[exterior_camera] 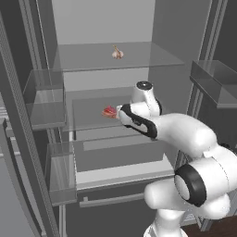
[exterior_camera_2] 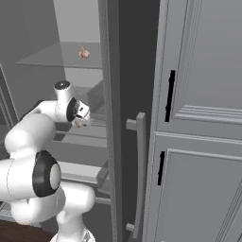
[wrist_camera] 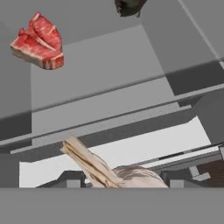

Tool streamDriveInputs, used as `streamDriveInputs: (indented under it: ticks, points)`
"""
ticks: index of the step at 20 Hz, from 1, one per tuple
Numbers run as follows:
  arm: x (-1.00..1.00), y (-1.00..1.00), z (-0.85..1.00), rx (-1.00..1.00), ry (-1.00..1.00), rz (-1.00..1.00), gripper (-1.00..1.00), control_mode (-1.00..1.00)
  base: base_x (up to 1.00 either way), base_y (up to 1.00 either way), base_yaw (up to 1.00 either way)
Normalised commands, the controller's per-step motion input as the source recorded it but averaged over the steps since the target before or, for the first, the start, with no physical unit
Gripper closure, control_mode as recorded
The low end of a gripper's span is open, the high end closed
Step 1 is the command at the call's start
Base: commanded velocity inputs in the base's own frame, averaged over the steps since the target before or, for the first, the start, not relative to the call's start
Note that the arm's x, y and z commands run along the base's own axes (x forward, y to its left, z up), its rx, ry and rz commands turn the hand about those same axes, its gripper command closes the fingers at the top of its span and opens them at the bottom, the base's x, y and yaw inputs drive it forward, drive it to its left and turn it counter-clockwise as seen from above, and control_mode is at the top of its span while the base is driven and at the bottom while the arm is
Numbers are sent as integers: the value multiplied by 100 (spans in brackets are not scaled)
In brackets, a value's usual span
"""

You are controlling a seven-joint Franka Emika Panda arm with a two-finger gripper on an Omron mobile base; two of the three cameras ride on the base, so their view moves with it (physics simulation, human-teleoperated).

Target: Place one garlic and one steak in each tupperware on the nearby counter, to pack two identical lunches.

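Garlic is counted twice: one bulb (wrist_camera: 111, 173) is gripped by the pincer (wrist_camera: 118, 179) (stem tilted out), another garlic bulb (exterior_camera: 117, 53) is seen on the shelf above. One steak (wrist_camera: 38, 41) lies on the middle shelf (exterior_camera: 92, 118), just beyond the pincer.

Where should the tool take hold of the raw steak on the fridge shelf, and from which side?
Probably across the short width of the steak, near its middle, coming down from above: it lies flat on the glass shelf, so its thick cut edges give two opposite faces.
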Motion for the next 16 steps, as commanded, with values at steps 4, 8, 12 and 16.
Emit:
streamDriveInputs:
  ticks: [4, 8, 12, 16]
  points:
    - [-100, 0, 75, 0, -14, 1, 100, -100, 0, 0, 0]
    - [-100, -3, 75, 0, -21, 2, 100, -100, 0, 0, 0]
    - [-100, -4, 59, 0, -15, 10, 100, -100, 0, 0, 0]
    - [-50, -1, 26, 0, -4, 6, 100, 100, -50, -4, 7]
